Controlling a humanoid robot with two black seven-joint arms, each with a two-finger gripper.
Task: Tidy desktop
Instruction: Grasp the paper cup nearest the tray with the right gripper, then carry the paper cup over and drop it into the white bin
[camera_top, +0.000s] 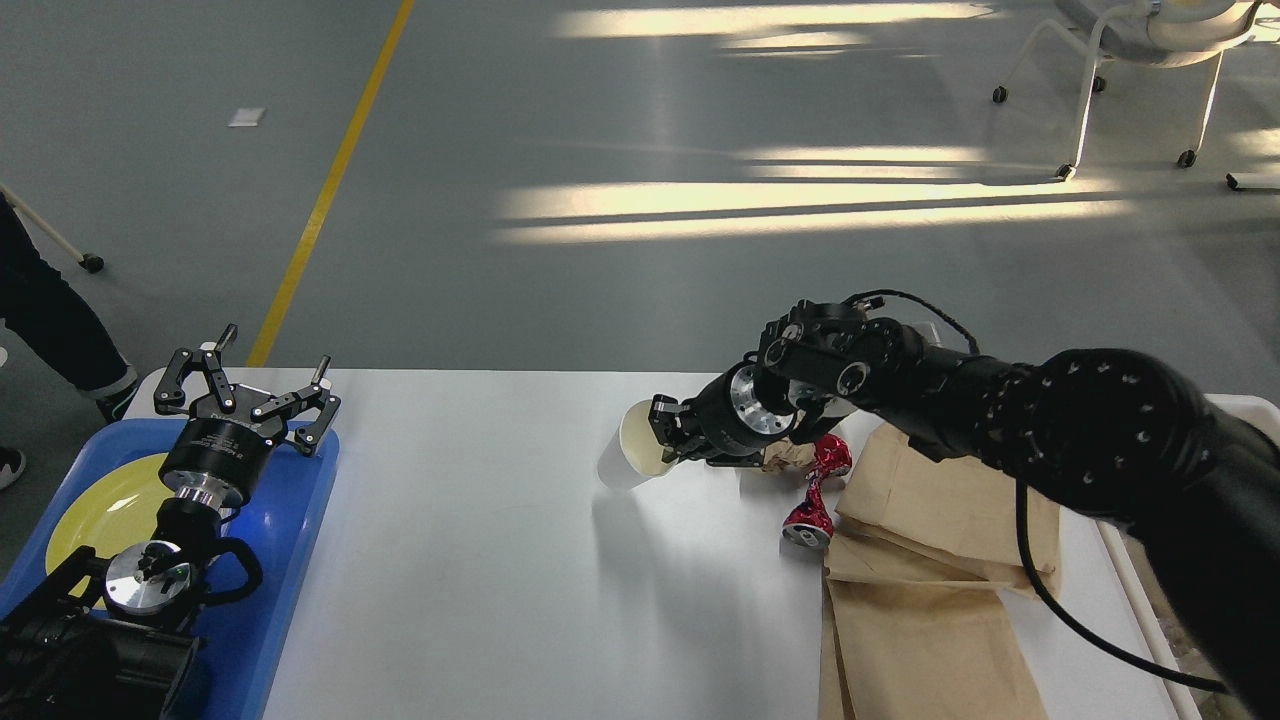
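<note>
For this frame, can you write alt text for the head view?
The right gripper is shut on the rim of a white paper cup above the white desktop, beside a crushed red can and brown paper bags. The left gripper hangs open above a blue tray holding a yellow plate.

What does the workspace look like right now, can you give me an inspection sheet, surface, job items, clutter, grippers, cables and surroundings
Surface: the desktop is white, with its middle bare.
Job's things: a white paper cup is tipped on its side with its mouth toward the right gripper.
Clutter: a crushed red can lies beside brown paper bags; a blue tray at the left edge holds a yellow plate.
Grippers: the left gripper is open above the tray; the right gripper is at the cup's rim, fingers not clear.
Cables: a black cable hangs from the right arm over the bags.
Surroundings: grey floor, a yellow line, a wheeled chair.
</note>
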